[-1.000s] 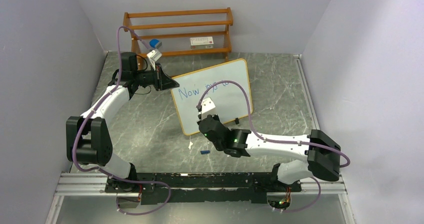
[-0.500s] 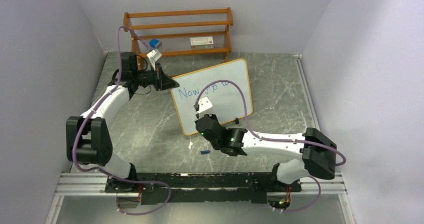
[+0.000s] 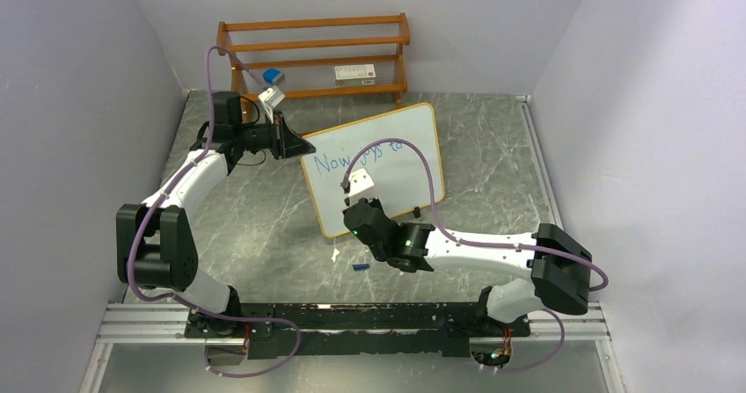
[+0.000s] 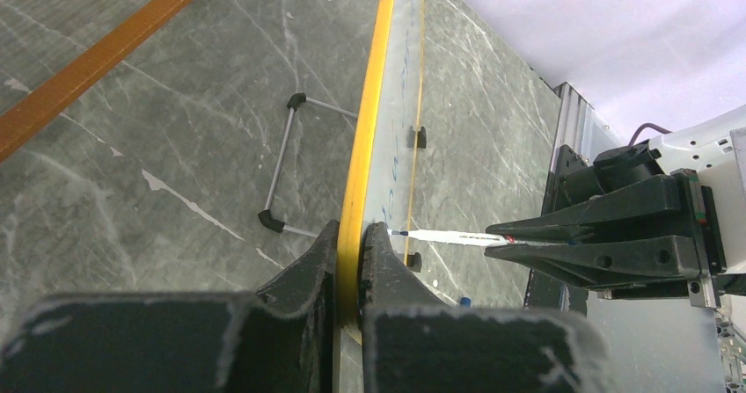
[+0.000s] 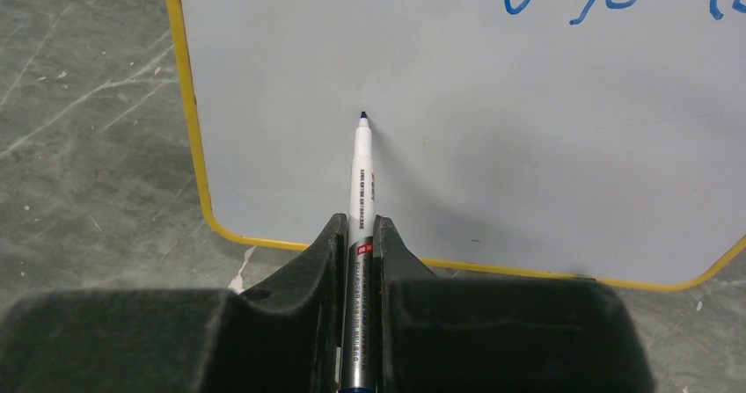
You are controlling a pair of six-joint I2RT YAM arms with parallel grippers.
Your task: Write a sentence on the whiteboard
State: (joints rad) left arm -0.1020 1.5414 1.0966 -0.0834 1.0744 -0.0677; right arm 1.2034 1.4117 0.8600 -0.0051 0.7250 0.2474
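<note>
While left fingers [image 4: 303, 274] grip the whiteboard [image 3: 400, 182], right fingers [image 5: 321, 261] pinch a marker [image 5: 362, 173] under the sentence [image 3: 334, 162] starting "Now".

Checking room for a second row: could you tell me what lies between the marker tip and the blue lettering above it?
Nothing: the right wrist view shows bare whiteboard between the marker tip and the lettering.
</note>
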